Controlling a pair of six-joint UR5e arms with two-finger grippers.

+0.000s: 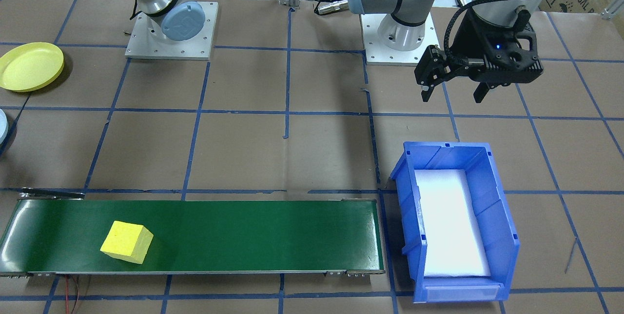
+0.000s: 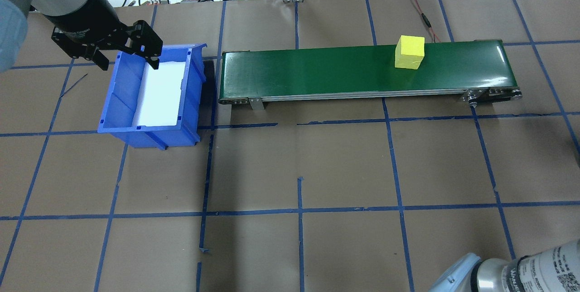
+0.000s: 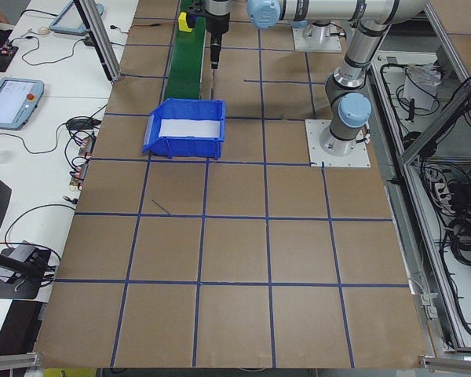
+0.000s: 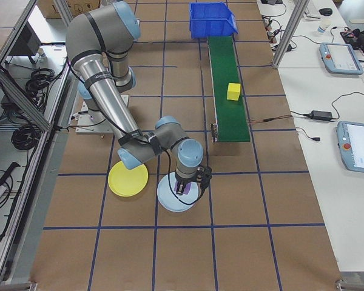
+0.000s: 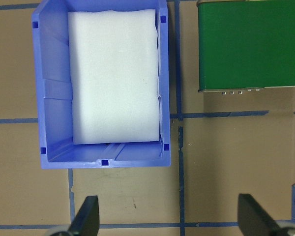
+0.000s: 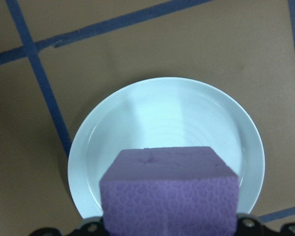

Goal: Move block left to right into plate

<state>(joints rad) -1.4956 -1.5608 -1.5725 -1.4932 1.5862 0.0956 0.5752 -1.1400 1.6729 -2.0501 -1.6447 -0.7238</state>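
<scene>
A purple block fills the bottom of the right wrist view, with my right gripper shut on it. It hangs just above a light blue plate, which lies next to a yellow plate. A yellow block rests on the green conveyor belt, toward the belt's end on my right side. My left gripper is open and holds nothing. It hovers by the blue bin, over the bin's end nearest the robot's base.
The blue bin has a white foam lining and stands at the conveyor's end on my left side. Brown paper with blue tape lines covers the table. Cables lie along the far edge behind the belt.
</scene>
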